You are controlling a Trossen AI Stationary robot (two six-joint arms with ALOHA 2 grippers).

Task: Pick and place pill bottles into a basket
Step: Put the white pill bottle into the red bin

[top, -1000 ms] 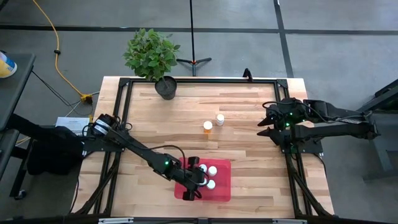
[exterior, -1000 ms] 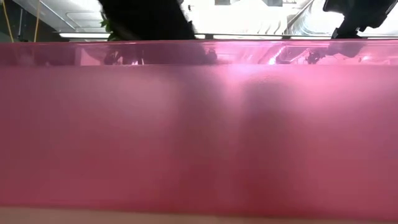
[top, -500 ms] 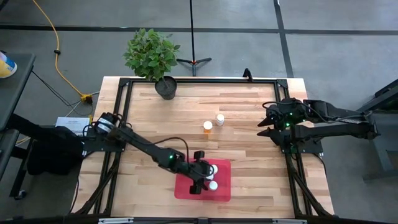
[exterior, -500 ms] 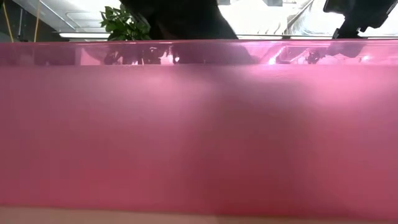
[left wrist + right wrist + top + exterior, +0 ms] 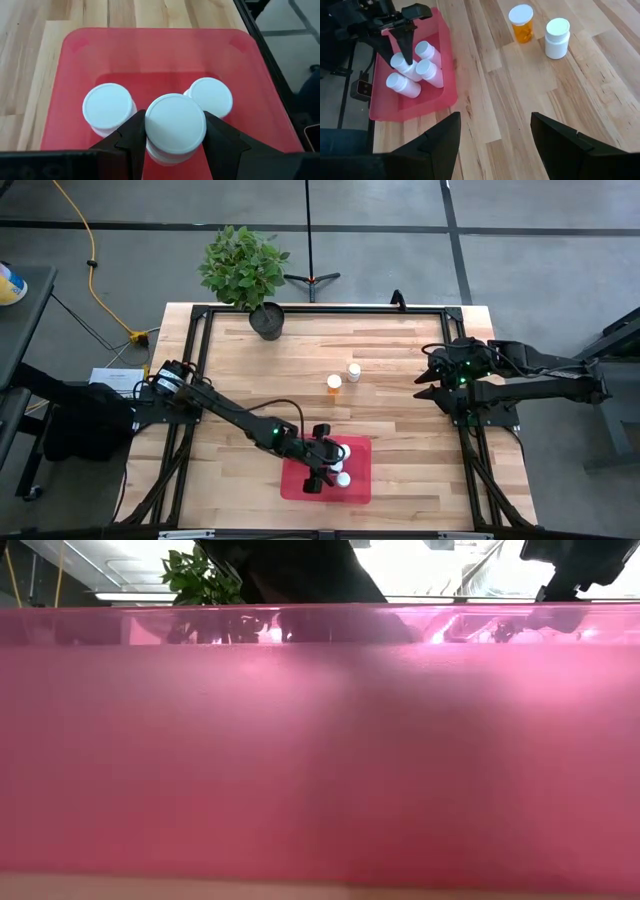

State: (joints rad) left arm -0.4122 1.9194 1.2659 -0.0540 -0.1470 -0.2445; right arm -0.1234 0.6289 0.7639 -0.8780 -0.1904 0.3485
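Hovering over the red tray (image 5: 352, 483) near the front edge of the desk (image 5: 300, 370), the left pincer (image 5: 175, 131) grips a white-capped pill bottle (image 5: 175, 123) between its 2 dark fingers (image 5: 131, 131), 1 pressed to each side of the cap. Three more white bottles stand in the tray close beside it, including 1 (image 5: 108, 105) on one side and 1 (image 5: 210, 96) just behind on the other. From the right wrist view, 4 white bottles (image 5: 415, 70) sit clustered in the tray, including the gripped one.

Out on the bare wood near the middle of the desk, an amber bottle (image 5: 334, 383) and a white bottle (image 5: 353, 371) stand upright, just beside each other and well apart from the tray.

At the right edge of the desk, the right pincer (image 5: 428, 378) waits with its jaws spread wide and nothing between them. A potted plant (image 5: 246, 272) stands at the far edge.
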